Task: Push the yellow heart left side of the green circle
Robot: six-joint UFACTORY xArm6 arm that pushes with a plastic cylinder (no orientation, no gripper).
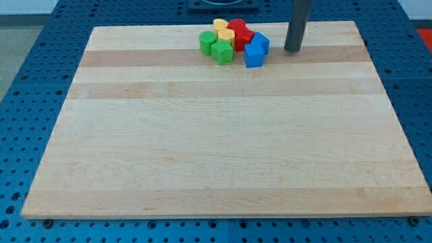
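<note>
Single camera view, one frame. The wooden table (216, 135) sits on a blue perforated base (40, 40). All blocks are bunched in one tight cluster near the view's top edge, slightly right of centre.

Cluster layout:
- green circle (207, 42) at the cluster's left end, lying flat.
- A second green block (221, 51) (angular, exact shape unclear) just below and right of the circle, touching it.
- yellow heart (220, 26) at the cluster's top, up and to the right of the green circle, close to it; I cannot tell if they touch.
- A second yellow block (226, 36) (shape not resolvable) just below the heart, wedged between the greens and the reds.
- Red blocks (239, 31), apparently two, pressed together right of the yellows; shapes unclear.
- Two blue blocks: one (254, 55) at the cluster's lower right, another (261, 42) just up and right of it, touching.

My tip (293, 50) is down on the table to the view's right of the cluster, near the upper blue block but apart from it, with bare wood showing between. It is well apart from the yellow heart, with the reds and blues lying between.

Jaws: the arm carries only the dark rod (297, 23), so there are none to report.
</note>
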